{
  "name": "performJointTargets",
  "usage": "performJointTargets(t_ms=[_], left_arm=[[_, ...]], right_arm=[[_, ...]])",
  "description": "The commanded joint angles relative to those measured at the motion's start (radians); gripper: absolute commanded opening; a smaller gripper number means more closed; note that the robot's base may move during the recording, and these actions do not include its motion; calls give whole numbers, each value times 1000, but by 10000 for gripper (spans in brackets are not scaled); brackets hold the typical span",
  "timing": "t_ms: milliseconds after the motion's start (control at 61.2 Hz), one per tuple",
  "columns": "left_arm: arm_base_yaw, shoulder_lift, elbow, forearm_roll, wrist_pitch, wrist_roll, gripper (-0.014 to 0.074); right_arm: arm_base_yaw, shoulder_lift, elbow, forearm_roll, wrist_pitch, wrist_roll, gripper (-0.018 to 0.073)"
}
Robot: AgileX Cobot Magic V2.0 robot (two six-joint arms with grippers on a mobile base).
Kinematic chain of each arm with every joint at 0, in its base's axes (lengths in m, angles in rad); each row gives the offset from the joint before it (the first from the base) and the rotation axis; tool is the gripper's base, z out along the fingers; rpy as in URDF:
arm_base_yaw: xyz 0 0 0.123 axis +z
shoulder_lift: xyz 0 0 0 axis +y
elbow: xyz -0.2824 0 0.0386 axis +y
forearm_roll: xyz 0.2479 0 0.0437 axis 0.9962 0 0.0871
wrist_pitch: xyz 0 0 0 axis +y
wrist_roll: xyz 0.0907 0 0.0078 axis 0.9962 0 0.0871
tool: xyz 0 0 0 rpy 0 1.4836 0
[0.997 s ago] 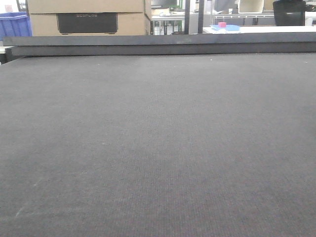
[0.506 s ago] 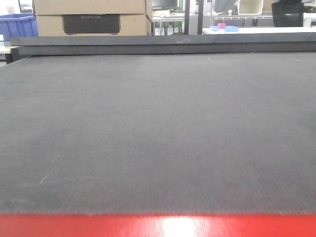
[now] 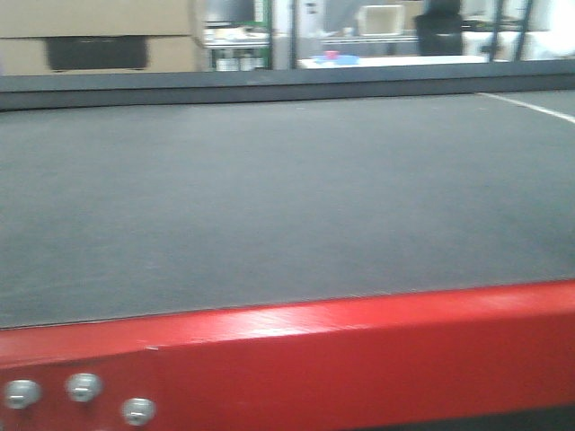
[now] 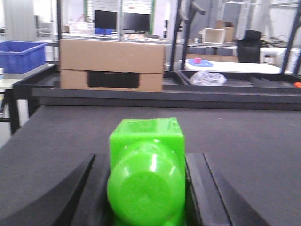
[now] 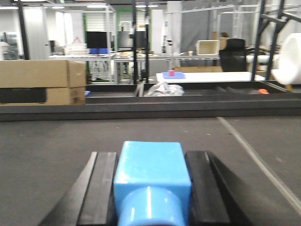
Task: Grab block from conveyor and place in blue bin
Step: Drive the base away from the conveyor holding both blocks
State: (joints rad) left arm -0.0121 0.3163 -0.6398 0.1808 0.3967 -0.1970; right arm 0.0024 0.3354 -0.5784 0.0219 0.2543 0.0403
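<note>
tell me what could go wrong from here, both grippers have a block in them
1. The blue bin shows only far off at the left, beyond the conveyor; on a long carry the green block could slip from the left gripper.
2. The light blue block in the right gripper fills much of that wrist view, hiding what lies below at release.

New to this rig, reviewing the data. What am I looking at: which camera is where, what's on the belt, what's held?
This is a two-armed robot. The front view looks across the conveyor, a dark grey belt with a red frame; no block shows on it there. The other two cameras sit on the wrists, looking along each end effector. The left end effector grips a green block; the right end effector grips a light blue block. A blue bin stands at the far left of the left wrist view.
</note>
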Motion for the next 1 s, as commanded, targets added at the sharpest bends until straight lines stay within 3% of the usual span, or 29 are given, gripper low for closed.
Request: performJointTargets(t_ms=[0,980], left_arm=[[1,-1,3,-3,-22,2,-111],[1,-1,3,-3,-22,2,-111]], right_arm=[[0,-1,-1,-9,-24,-6,-162],[0,-1,-1,-9,-24,-6,-162]])
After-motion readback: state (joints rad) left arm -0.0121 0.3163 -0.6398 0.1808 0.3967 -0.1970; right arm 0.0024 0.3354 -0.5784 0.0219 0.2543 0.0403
